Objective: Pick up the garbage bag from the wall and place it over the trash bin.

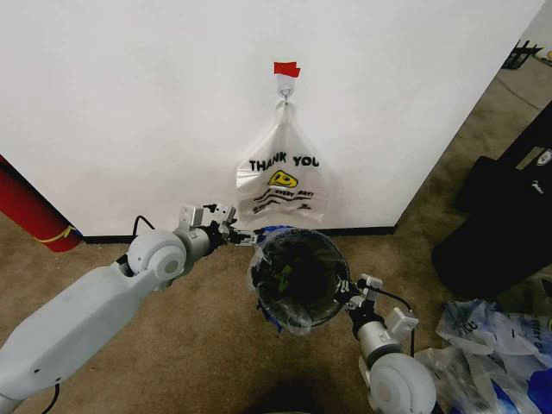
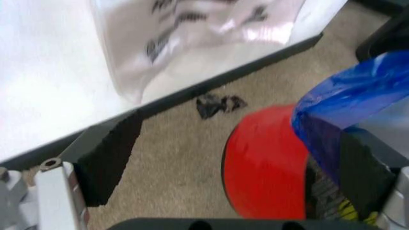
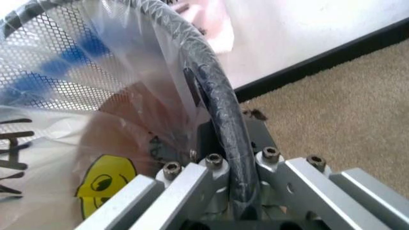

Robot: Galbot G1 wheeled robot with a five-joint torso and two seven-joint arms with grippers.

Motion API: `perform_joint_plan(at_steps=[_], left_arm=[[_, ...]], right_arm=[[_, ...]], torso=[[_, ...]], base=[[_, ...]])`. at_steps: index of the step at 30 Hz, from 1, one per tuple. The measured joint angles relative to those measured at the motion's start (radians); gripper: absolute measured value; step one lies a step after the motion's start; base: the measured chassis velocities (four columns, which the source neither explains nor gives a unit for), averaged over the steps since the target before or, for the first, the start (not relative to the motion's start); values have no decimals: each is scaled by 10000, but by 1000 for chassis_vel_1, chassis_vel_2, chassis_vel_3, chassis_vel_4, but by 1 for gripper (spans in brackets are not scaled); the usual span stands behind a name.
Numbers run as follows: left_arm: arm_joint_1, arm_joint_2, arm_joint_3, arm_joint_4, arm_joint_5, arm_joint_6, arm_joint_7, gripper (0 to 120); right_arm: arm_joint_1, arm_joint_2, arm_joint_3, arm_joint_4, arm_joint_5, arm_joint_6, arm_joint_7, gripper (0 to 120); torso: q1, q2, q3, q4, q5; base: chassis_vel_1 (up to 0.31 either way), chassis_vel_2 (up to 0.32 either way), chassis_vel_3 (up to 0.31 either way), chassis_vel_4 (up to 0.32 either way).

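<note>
Thin film garbage bag (image 1: 278, 259) draped over trash bin (image 1: 297, 276): light, slippery, tears easily; your right gripper (image 3: 223, 165) clamps bin rim; left gripper (image 1: 244, 238) beside bin, jaws spread; pinch blue hem.

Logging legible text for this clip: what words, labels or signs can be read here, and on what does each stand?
"THANK YOU": on the white bag hanging from the wall hook, above a yellow smiley.
Smaller lines under the smiley: too small to read.
Dark letters on the garbage bag over the trash bin, right wrist view: cut off, unreadable.
Print on the bag heap: unreadable.
</note>
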Motion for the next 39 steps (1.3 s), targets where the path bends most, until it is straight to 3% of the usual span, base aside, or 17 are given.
perform_joint_plan(at_steps=[11, 26, 39], left_arm=[[22, 53, 441, 441, 624, -12, 438, 97], [804, 465, -816, -1189, 333, 179, 424, 100], [1389, 1091, -1509, -1584, -5, 235, 510, 100]], right_arm=[[6, -51, 25, 107, 20, -29, 37, 0], [153, 209, -37, -244, 257, -31, 123, 0], [129, 282, -74, -200, 284, -31, 135, 0]], torso=[[0, 0, 0, 0, 2], [0, 0, 0, 1, 2], [0, 0, -1, 0, 1]], base=[[0, 0, 0, 0], [0, 0, 0, 0], [0, 0, 0, 0]])
